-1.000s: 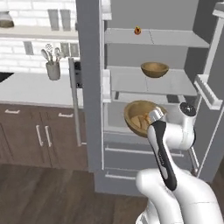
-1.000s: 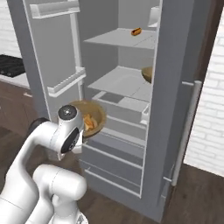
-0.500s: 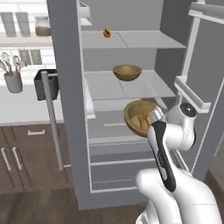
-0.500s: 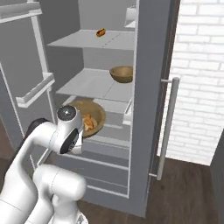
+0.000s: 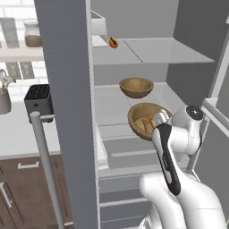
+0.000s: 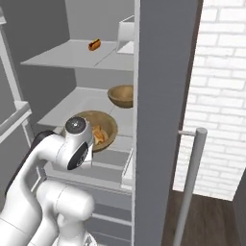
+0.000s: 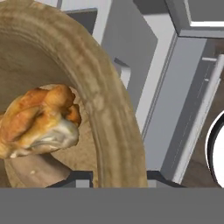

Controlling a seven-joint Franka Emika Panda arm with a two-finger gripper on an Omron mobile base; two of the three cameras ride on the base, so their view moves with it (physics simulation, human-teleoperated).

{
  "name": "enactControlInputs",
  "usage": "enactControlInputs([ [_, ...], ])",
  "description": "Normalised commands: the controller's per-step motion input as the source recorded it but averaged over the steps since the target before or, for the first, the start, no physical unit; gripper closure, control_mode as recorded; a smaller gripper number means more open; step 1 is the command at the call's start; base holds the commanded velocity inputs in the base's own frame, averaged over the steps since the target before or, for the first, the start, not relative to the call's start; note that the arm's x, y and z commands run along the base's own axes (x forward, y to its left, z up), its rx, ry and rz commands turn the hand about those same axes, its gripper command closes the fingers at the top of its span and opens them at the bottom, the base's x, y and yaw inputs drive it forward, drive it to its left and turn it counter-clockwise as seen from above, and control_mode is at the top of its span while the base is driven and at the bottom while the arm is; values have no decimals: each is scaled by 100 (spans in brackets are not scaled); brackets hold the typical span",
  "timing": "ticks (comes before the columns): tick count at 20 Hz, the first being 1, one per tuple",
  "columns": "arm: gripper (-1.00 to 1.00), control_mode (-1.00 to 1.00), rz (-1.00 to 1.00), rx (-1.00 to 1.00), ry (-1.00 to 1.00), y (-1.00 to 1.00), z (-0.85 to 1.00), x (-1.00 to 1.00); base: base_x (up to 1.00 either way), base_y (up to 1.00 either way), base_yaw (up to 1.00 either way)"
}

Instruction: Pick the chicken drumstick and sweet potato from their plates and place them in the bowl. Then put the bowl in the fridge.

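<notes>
My gripper (image 5: 157, 119) is shut on the near rim of the tan wooden bowl (image 5: 144, 119) and holds it up at the front of the open fridge (image 5: 170, 80), near its middle shelf. In the hand view the fingertips (image 7: 78, 179) straddle the bowl rim (image 7: 101, 103). Inside the bowl lie the orange, lumpy chicken drumstick (image 7: 38, 120) and, under it, the pale tan sweet potato (image 7: 35, 168). From the right base view the bowl (image 6: 106, 126) shows beyond my wrist, with the orange food (image 6: 99, 135) in it. The plates are out of view.
A second wooden bowl (image 5: 136, 86) stands on the middle shelf behind the held one. A small orange-brown item (image 5: 113, 42) lies on the upper shelf. The fridge door (image 5: 67, 112) with its bar handle (image 5: 44, 170) stands close on the left. A dark toaster (image 5: 39, 97) sits on the counter.
The whole picture has shifted and grown, so the base has driven closer to the fridge. The bowl stays in my gripper at the same place relative to the arm.
</notes>
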Motion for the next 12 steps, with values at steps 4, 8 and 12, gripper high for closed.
enactControlInputs([
  [4, 100, -100, 0, 0, 0, 5, 1, 2, 39, 16, -2],
  [8, 100, -100, 16, -6, -6, 45, 22, 0, 0, 0, 0],
  [12, 100, -100, 23, -6, -11, 46, 46, 2, 0, 0, 0],
])
